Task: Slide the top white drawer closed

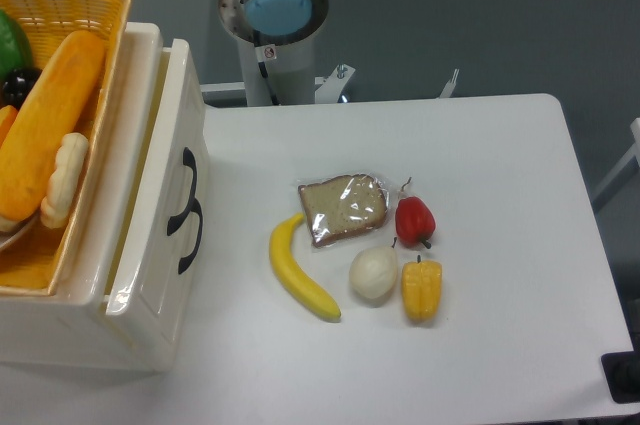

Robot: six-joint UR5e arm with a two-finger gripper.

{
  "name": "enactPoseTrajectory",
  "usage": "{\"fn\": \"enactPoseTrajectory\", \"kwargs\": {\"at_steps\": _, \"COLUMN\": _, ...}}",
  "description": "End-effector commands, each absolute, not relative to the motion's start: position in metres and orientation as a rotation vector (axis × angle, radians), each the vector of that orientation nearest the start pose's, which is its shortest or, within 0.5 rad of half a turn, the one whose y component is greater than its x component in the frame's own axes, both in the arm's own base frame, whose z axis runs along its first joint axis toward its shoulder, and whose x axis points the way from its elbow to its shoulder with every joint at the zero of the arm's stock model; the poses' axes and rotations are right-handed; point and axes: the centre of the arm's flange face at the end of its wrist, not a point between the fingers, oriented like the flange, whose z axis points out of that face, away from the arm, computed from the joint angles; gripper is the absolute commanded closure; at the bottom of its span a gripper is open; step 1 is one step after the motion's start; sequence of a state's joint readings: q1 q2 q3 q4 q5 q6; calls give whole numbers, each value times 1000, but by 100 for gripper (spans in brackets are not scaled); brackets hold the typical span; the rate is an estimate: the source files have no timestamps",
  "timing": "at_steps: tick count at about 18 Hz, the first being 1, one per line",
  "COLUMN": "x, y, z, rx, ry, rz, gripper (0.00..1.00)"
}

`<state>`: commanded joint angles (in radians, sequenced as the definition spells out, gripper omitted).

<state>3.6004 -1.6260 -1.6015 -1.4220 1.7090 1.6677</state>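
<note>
A silver-grey cylindrical robot base (275,20) carries a round blue cap (279,11) and a small warning sticker (268,52).

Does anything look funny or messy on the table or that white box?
One thing stands out: the glossy cream-white top drawer with the curved black handle sticks out a little from its cabinet, leaving a gap along its top edge. The yellow banana, wrapped bread slice and other food lie tidy, with nothing spilled.

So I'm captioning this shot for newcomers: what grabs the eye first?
A yellow wicker basket packed with bread and produce sits on a white cabinet at the left, whose top white drawer stands slightly open. Mid-table lies a cluster of food: banana, bagged bread slice, red pepper, a pale round item, yellow pepper.
</note>
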Motion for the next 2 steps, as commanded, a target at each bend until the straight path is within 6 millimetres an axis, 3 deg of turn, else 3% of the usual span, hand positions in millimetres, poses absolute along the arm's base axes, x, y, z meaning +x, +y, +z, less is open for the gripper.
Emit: {"fn": "enactPoseTrajectory", "kwargs": {"at_steps": 2, "x": -524, "y": -105, "z": 459, "rx": -3242, "ry": -590, "rz": 33, "gripper": 0}}
